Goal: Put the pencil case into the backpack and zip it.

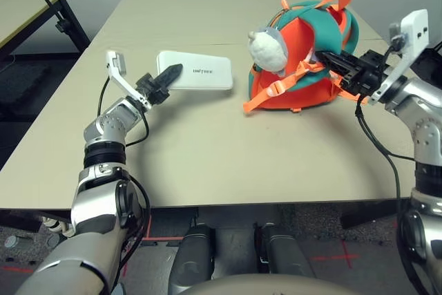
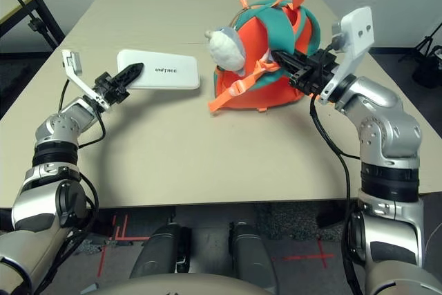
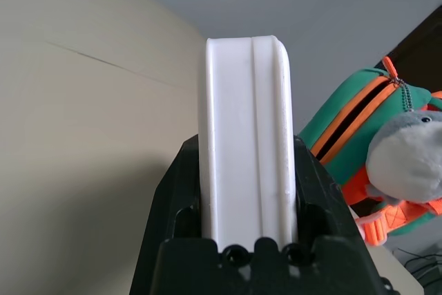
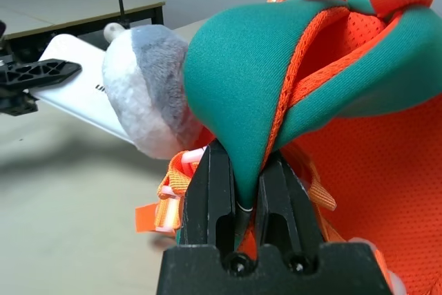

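The white pencil case (image 1: 196, 70) is held off the table by its left end, tilted, its broad face slanting toward me. My left gripper (image 1: 168, 77) is shut on that end; in the left wrist view the case (image 3: 247, 143) stands edge-on between the black fingers (image 3: 173, 198). To its right sits the teal and orange backpack (image 1: 304, 60) with a grey-white plush head (image 1: 268, 50) on the front. My right gripper (image 1: 330, 60) is shut on the backpack's teal edge (image 4: 242, 136), pinching the fabric and lifting the flap, so the orange mesh lining (image 4: 373, 164) shows.
The tan table (image 1: 207, 150) has free room in front of both objects. Orange straps (image 1: 266, 98) trail from the backpack onto the table. Another table (image 1: 27, 12) stands at the far left, behind.
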Action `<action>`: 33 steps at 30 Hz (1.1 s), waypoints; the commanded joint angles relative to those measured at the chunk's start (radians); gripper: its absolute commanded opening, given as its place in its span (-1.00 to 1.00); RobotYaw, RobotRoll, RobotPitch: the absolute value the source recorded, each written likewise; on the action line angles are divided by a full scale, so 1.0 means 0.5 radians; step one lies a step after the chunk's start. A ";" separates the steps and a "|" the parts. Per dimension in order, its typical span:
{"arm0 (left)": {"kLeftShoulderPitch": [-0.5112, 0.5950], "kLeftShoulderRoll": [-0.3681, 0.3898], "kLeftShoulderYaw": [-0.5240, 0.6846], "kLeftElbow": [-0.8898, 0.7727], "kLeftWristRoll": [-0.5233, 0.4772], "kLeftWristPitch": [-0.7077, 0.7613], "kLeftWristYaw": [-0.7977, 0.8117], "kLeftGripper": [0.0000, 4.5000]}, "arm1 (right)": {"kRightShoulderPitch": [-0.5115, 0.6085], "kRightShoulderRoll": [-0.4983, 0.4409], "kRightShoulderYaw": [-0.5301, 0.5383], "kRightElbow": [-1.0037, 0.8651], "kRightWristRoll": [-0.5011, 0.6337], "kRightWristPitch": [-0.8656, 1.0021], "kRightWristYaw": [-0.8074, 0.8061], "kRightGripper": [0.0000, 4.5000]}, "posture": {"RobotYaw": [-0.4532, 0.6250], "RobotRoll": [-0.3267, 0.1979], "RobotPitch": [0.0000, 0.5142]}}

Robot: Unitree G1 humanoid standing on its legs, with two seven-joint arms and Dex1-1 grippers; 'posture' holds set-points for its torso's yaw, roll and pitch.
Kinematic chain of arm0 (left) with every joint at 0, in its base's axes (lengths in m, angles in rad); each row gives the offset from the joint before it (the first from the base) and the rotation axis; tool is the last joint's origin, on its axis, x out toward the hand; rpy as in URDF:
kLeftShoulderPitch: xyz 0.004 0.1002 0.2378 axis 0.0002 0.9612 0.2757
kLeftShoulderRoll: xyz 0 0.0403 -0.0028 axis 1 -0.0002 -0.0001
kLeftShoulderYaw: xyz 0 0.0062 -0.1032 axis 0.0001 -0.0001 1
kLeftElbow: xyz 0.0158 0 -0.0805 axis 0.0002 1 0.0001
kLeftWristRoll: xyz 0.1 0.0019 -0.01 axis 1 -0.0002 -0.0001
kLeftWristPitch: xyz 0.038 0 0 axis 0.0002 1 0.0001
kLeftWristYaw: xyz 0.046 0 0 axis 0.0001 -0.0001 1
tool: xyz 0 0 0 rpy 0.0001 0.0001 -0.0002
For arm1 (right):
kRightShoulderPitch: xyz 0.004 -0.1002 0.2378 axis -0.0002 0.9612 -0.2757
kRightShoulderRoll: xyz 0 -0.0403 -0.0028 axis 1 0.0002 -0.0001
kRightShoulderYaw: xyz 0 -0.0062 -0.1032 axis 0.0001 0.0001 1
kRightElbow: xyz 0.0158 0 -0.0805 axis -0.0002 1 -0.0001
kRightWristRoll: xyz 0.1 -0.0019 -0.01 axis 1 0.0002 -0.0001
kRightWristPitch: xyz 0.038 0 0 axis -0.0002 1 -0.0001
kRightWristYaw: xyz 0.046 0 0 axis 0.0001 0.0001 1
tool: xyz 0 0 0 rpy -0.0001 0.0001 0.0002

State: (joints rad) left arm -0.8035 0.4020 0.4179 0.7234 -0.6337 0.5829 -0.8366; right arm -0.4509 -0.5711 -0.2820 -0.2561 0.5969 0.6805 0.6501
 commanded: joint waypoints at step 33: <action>-0.628 0.214 -0.679 -0.257 0.297 -0.128 -0.842 -0.37 | 0.213 -0.097 0.013 -0.218 0.098 -0.011 0.002 -0.97 | -0.11 0.25 -0.77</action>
State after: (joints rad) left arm -1.1007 0.5261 0.1067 0.6329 -0.4902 0.5185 -1.2220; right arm -0.3417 -0.6164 -0.2669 -0.3476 0.6387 0.6989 0.6506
